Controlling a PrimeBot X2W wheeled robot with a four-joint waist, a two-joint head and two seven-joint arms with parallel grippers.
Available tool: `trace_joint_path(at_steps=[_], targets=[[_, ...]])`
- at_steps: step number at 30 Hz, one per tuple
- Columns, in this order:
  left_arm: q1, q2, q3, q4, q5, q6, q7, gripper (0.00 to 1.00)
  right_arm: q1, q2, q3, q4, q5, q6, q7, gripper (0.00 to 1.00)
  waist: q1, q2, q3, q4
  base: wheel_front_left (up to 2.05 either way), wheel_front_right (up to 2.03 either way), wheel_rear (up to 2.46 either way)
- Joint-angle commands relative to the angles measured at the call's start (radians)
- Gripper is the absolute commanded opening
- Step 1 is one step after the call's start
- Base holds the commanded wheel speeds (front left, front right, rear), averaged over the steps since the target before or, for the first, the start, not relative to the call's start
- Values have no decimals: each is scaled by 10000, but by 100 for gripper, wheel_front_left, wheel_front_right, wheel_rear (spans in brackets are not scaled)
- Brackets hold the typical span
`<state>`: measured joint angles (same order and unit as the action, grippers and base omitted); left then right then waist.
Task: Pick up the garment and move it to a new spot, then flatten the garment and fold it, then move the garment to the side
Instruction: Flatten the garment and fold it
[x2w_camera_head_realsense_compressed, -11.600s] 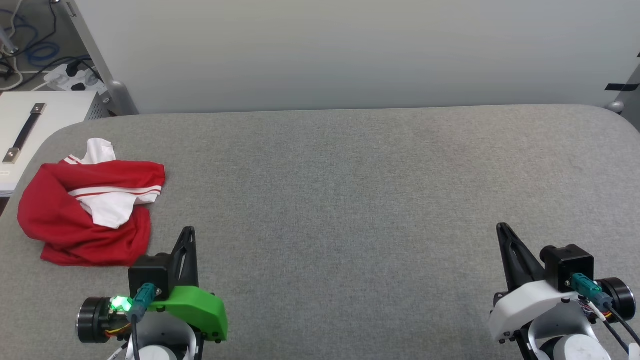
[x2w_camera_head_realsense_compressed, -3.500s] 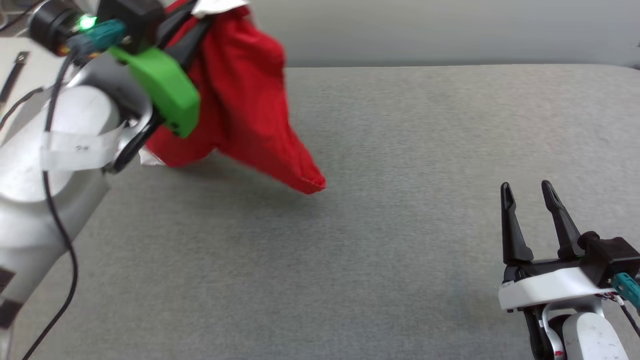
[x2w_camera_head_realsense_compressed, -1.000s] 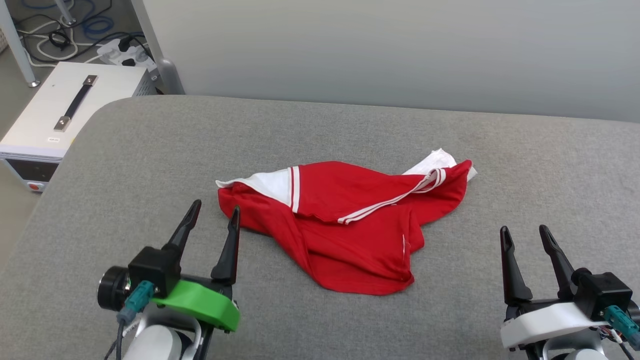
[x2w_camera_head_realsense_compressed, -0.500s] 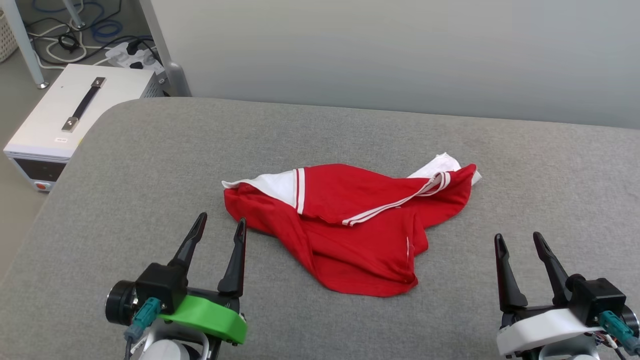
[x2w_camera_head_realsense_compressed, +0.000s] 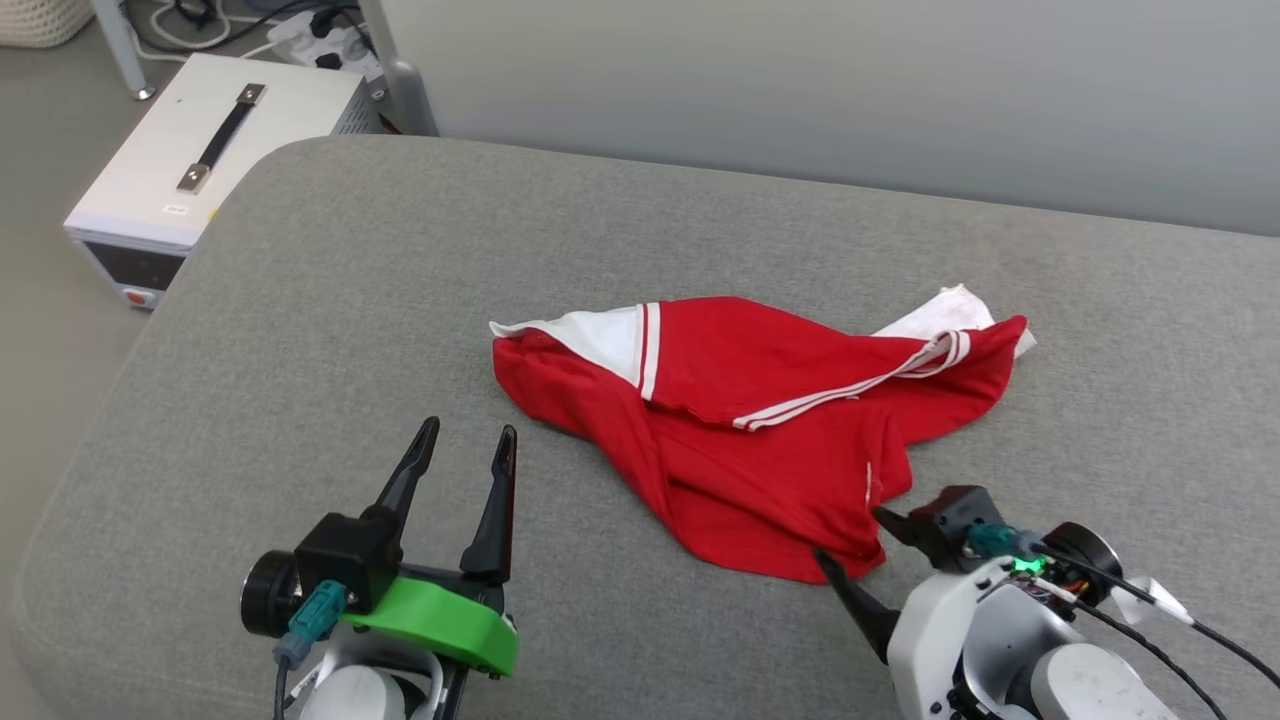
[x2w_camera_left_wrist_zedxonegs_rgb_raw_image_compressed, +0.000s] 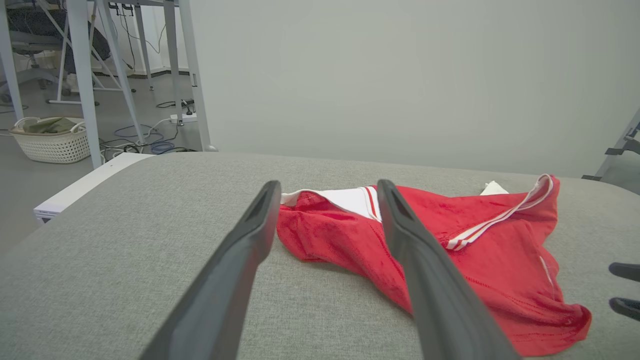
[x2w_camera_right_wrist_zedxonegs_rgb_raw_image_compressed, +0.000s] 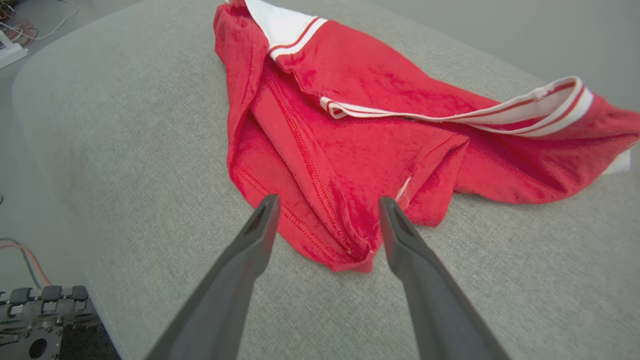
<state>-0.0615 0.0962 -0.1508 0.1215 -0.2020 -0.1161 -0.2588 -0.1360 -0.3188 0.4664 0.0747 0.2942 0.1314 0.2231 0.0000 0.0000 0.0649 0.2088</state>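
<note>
Crumpled red jersey (x2w_camera_head_realsense_compressed: 760, 420) on the grey table (x2w_camera_head_realsense_compressed: 300, 300): its hem corner lies between the tips of the released right claw (x2w_camera_head_realsense_compressed: 850, 535), and ahead-right of the released left claw (x2w_camera_head_realsense_compressed: 470, 428).

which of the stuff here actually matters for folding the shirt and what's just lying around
For the job:
- red garment, crumpled on the grey padded surface
- left hand, open, beside it
- right hand, open, at its near hem

Just lying about:
- white box with a black handle
- woven basket
- power strip and cables on the floor
</note>
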Motion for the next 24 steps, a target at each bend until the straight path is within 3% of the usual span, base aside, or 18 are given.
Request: trace_joint_path(at_steps=[1,5,11,23,24], targets=[[-238,-88,33,65,46,-65,-30,100,-422,-141,438,147,285,-7,605,100,0,0,377,458,0,0,0],[-365,-208,-49,252,63,-100,-30,100,-1285,-346,1538,794,730,-7,1886,100,0,0,577,917,0,0,0],[-504,-319,-117,418,56,-127,-30,100,-2302,-431,2348,1777,1108,-7,3001,100,0,0,798,1526,0,0,0],[-622,-413,-191,411,-29,-143,-30,100,-2985,-738,2767,3270,1253,-7,4076,100,0,0,1109,2175,0,0,0],[-609,-417,-201,411,-36,-143,-30,100,-2955,-738,2829,3331,1321,-7,4132,38,0,0,1122,2184,0,0,0]])
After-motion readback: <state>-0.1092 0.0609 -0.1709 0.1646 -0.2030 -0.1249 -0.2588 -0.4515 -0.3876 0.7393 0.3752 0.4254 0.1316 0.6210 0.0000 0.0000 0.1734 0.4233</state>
